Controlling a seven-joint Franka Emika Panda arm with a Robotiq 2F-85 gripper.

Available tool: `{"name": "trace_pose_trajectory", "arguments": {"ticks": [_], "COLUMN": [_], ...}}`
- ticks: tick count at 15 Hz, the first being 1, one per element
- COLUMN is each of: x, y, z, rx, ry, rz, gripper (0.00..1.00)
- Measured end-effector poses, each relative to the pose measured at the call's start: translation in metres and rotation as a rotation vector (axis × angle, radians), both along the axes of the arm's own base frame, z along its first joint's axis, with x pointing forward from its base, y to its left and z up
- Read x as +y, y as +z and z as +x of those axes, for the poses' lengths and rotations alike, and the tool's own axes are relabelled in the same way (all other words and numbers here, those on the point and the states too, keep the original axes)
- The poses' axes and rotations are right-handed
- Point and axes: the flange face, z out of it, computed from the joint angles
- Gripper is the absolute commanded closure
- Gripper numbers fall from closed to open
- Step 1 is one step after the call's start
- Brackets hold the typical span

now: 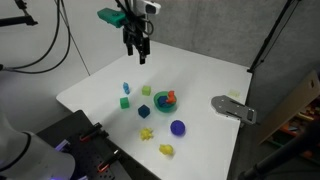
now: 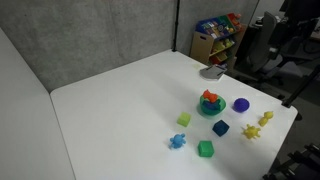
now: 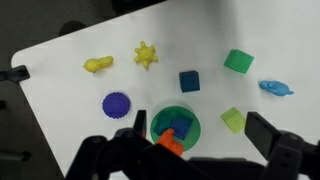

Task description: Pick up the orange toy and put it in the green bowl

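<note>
The green bowl (image 1: 161, 103) stands mid-table and shows in both exterior views (image 2: 203, 108). The orange toy (image 1: 170, 97) lies in it against the rim, next to teal-blue pieces; it also shows in an exterior view (image 2: 209, 97). In the wrist view the green bowl (image 3: 190, 120) is low in the picture, with the orange toy (image 3: 169, 141) at its lower edge. My gripper (image 1: 137, 54) hangs high above the table's middle, well clear of the bowl. Its fingers (image 3: 200, 127) are wide open and empty.
Around the bowl lie a dark blue ball (image 1: 177, 127), a yellow star-like toy (image 1: 146, 133), a yellow lumpy toy (image 1: 166, 150), a dark blue cube (image 1: 144, 111), two green cubes (image 1: 125, 102), (image 1: 147, 90) and a light blue toy (image 1: 126, 88). A grey object (image 1: 233, 108) sits near the table edge.
</note>
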Motion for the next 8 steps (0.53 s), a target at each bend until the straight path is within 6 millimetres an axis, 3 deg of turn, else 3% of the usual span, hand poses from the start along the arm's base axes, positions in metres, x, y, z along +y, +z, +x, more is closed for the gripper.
{"name": "trace_pose_trajectory", "arguments": {"ticks": [4,8], "x": [-0.015,-0.028], "y": [0.044,0.059], "z": [-0.031,-0.059], "rx": [-0.018,-0.041], "ry": [-0.018,0.068], "rz": [-0.003,0.017], "gripper": [0.00,0.00]}}
